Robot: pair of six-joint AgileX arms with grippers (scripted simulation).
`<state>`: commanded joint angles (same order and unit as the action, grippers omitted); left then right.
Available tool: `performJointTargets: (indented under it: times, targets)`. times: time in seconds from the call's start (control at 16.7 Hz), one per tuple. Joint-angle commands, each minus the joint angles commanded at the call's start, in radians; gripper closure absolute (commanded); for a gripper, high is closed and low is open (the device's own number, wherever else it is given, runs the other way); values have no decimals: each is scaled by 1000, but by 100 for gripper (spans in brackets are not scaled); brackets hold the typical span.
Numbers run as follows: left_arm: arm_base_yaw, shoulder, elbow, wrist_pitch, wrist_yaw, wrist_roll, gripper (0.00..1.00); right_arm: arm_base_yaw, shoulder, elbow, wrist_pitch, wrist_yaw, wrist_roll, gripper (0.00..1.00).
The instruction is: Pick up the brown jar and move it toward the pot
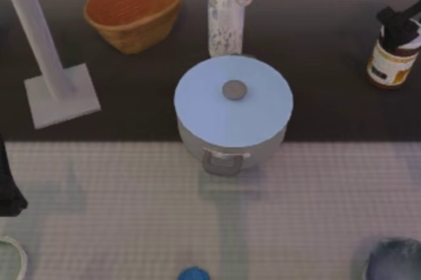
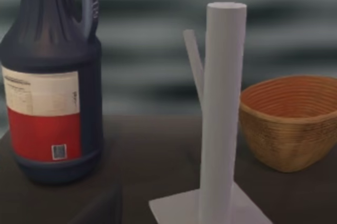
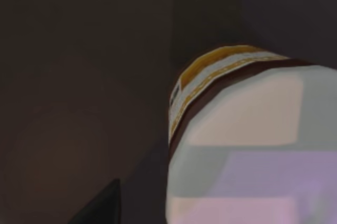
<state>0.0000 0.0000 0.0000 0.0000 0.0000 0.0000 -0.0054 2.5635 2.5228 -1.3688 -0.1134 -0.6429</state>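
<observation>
Right gripper at the brown jar, far right of the table; pot at centre.

The left arm [image 1: 10,188] sits parked at the left edge, its gripper out of sight. On the dark surface stand a white post on a square base [image 1: 49,56], a woven basket [image 1: 135,10], a white speckled bottle [image 1: 227,10], then the pot [image 1: 233,106] with its pale blue lid. Well apart to the right, the brown jar [image 1: 393,63] stands upright, the right gripper [image 1: 401,23] directly over its lid; whether the fingers clamp it cannot be told. The left wrist view shows a dark jug [image 2: 50,87].
</observation>
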Motion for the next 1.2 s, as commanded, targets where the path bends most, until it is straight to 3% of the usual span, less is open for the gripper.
performJointTargets:
  times: [0.9,1.2]
  targets:
    - [0,0,0,0,0,0,0,12,21,-155,178,2,13,0]
    - [0,0,0,0,0,0,0,12,21,-155,178,2,13,38]
